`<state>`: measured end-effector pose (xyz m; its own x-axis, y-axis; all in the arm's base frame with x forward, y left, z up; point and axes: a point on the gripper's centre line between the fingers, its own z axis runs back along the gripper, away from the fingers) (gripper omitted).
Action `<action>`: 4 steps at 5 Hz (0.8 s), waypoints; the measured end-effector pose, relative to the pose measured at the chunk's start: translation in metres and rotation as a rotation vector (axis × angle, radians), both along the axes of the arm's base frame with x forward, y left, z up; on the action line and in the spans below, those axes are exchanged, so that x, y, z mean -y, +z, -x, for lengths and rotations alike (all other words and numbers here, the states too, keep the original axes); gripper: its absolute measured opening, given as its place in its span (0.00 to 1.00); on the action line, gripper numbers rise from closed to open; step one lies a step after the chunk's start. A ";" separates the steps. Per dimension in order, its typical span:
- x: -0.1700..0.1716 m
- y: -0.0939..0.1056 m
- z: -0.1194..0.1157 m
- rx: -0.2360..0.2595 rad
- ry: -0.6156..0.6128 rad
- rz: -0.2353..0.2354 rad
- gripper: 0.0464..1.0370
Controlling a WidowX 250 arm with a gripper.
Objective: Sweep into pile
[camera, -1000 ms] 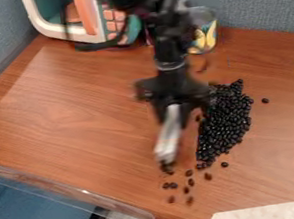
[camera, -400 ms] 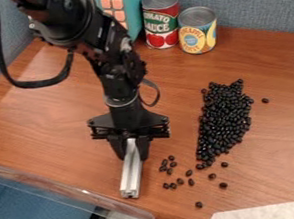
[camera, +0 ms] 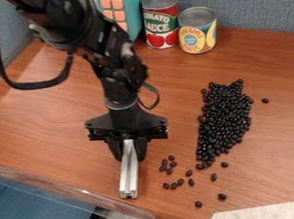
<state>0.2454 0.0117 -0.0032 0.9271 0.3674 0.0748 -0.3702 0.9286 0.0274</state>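
Bright, fairly even light. Pale sheen on the rear left of the table point(camera: 31, 103), highlights along the silver bar point(camera: 128, 171) and clear edge strip point(camera: 65, 191), tiny glints on the black beans point(camera: 223, 117). Shadows soft; the arm point(camera: 71, 20) mostly dark, few highlights.

The black robot arm point(camera: 72, 25) comes in from the upper left of the camera view, above and left of the bean pile point(camera: 223, 117). It slants down to a narrower stretch, and the wrist point(camera: 119, 92) hangs nearly upright, left of the pile's top end. A black cable point(camera: 39, 84) loops beside the arm, farther left of the pile. The gripper point(camera: 128, 156) points downward, left of the pile and apart from it, its wide body about level with the pile's middle. Its two fingers clasp a metal bar point(camera: 127, 177) between them.
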 end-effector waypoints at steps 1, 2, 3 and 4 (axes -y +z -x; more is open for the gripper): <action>0.018 0.000 0.004 -0.003 0.042 0.021 0.32; 0.040 0.002 0.006 0.002 0.044 0.032 0.32; 0.049 0.005 0.001 0.021 0.114 0.050 0.32; 0.065 0.002 -0.013 0.042 0.165 0.072 0.32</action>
<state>0.2582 -0.0531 -0.0008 0.8503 0.5201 0.0802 -0.5171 0.8541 -0.0558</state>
